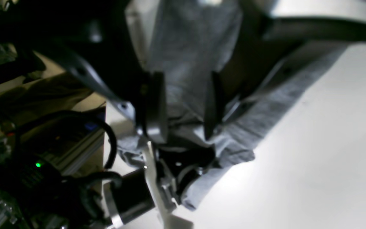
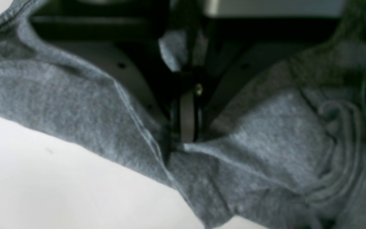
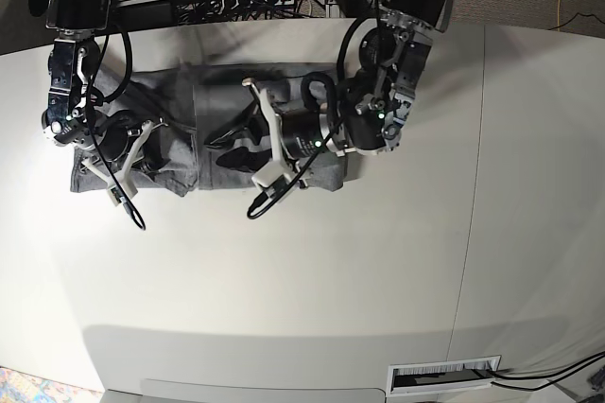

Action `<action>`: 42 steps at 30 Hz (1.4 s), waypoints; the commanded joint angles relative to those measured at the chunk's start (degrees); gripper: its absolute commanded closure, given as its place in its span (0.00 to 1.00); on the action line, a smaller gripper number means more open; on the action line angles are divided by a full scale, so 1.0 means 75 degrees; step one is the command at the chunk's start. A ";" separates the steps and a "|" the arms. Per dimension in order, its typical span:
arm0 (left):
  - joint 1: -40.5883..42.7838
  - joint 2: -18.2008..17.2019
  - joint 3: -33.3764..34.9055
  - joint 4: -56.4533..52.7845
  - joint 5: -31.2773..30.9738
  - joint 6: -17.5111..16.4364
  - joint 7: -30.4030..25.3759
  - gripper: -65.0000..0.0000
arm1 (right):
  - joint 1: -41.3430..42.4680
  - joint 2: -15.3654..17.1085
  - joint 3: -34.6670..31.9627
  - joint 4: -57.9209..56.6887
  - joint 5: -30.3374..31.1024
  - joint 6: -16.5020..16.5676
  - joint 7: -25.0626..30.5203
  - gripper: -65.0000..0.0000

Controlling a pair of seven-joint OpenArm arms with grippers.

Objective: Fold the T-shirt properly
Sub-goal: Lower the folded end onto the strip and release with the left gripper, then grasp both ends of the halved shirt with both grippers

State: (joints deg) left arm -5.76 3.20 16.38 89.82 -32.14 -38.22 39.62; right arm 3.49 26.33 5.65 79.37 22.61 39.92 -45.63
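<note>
T-shirt, heather grey, lies bunched into a wide band across the far part of the white table; the left gripper hangs over the middle of it with its jaws standing apart and grey fabric visible between them, though the blurred wrist view leaves it unclear whether they touch the cloth; the right gripper, at the shirt's end on the base view's left, is clamped tight on a raised ridge of the knit, with folds fanning out from the pinch
</note>
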 commanded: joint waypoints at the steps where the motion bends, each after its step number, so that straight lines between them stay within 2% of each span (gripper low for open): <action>1: -0.0146 0.0076 -0.0015 0.0131 -0.0166 -0.0050 -0.0017 0.66 | 0.0131 0.0111 0.0038 0.0087 0.0119 0.0010 0.0105 1.00; 5: -0.0163 -0.0085 -0.0023 0.0131 -0.0105 -0.0052 0.0679 0.69 | 0.0131 0.0111 0.0038 0.0087 0.0117 0.0010 0.0096 1.00; 10: -0.0189 -0.0708 -0.0023 0.0131 0.0452 -0.0017 0.0714 0.97 | 0.0131 0.0111 0.0038 0.0087 0.0119 0.0010 0.0070 1.00; 11: -0.0224 -0.0851 -0.0023 0.0131 0.0533 -0.0012 0.0717 1.00 | 0.0131 0.0111 0.0038 0.0087 0.0125 0.0010 0.0070 1.00; 13: -0.0300 -0.1139 -0.0023 0.0131 0.0679 0.0204 0.0714 1.00 | 0.0131 0.0108 0.0038 0.0087 0.0125 0.0010 0.0070 1.00; 16: -0.0361 -0.1466 -0.0023 0.0131 0.0688 0.0988 0.0711 1.00 | 0.0128 0.0105 0.0038 0.0087 0.0128 0.0010 0.0067 1.00; 19: -0.0356 -0.1667 -0.0020 0.0131 0.0793 0.1250 0.0662 1.00 | 0.0131 0.0096 0.0038 0.0087 0.0210 0.0010 0.0050 1.00; 23: -0.0216 -0.1719 -0.0015 -0.0006 0.1428 0.1652 0.0662 1.00 | 0.0131 0.0017 0.0038 0.0154 0.0329 0.0010 -0.0149 1.00; 28: 0.0009 -0.1719 -0.0015 -0.0472 0.1559 0.1699 0.0603 1.00 | 0.0131 0.0009 0.0052 0.0836 0.0595 0.0010 -0.0414 1.00; 31: 0.0026 -0.1757 -0.0015 -0.0656 0.2090 0.1702 0.0606 1.00 | 0.0128 0.0073 0.0117 0.1498 0.0778 0.0010 -0.0959 1.00; 35: 0.0023 -0.2107 -0.0015 -0.0676 0.2142 0.1725 0.0589 1.00 | 0.0128 0.0198 0.0597 0.2031 0.1285 0.0010 -0.2014 1.00; 38: 0.0026 -0.2445 -0.0015 -0.0676 0.2116 0.1728 0.0513 1.00 | 0.0128 0.0393 0.1204 0.2057 0.1868 0.0010 -0.2264 1.00; 39: 0.0026 -0.2550 -0.0015 -0.0676 0.2119 0.1728 0.0452 1.00 | 0.0125 0.0484 0.1384 0.2057 0.2060 0.0010 -0.2375 0.99; 42: 0.0026 -0.2771 -0.0015 -0.0676 0.2119 0.1731 0.0181 1.00 | 0.0076 0.0764 0.1827 0.2052 0.2489 0.0010 -0.2798 0.73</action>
State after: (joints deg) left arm -5.58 -16.84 16.40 85.06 -20.01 -26.46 36.84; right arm 3.29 30.83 18.79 93.84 40.58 40.12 -67.48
